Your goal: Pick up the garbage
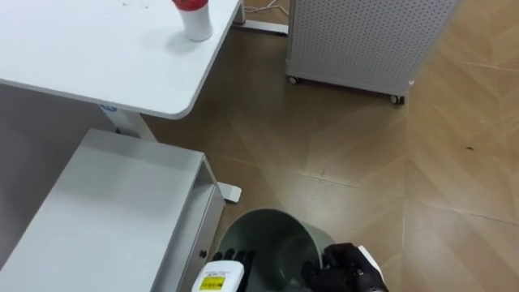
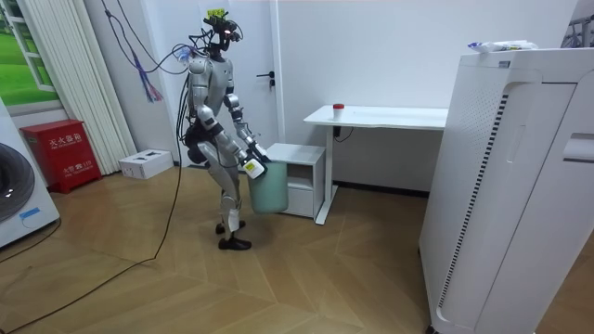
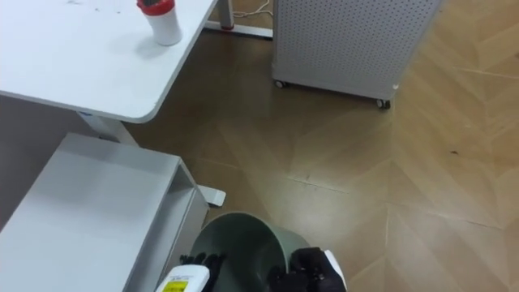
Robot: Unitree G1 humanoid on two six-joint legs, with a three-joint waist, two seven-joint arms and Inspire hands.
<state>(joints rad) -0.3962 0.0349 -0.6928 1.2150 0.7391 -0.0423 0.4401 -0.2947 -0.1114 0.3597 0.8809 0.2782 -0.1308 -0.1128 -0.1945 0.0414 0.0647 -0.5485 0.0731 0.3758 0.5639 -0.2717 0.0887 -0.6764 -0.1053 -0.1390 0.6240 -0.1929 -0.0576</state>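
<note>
A grey-green trash bin [image 1: 272, 243] is held in front of me, low in the eye views, beside a white drawer cabinet [image 1: 105, 211]. My right hand [image 1: 347, 272] is curled over the bin's right rim. My left hand [image 1: 237, 261] holds its dark fingers open at the left rim. A white cup with a red lid [image 1: 193, 18] stands on the white desk [image 1: 97, 57] ahead to the left, far from both hands. In the room view I stand by the cabinet with the bin [image 2: 269, 190] at thigh height, off the floor.
A white perforated unit on castors [image 1: 365, 40] stands on the wood floor ahead to the right. Open floor [image 1: 405, 178] lies between it and the bin. The room view has a tall white appliance [image 2: 510, 186] near its right edge and a red box [image 2: 63, 153] at its left.
</note>
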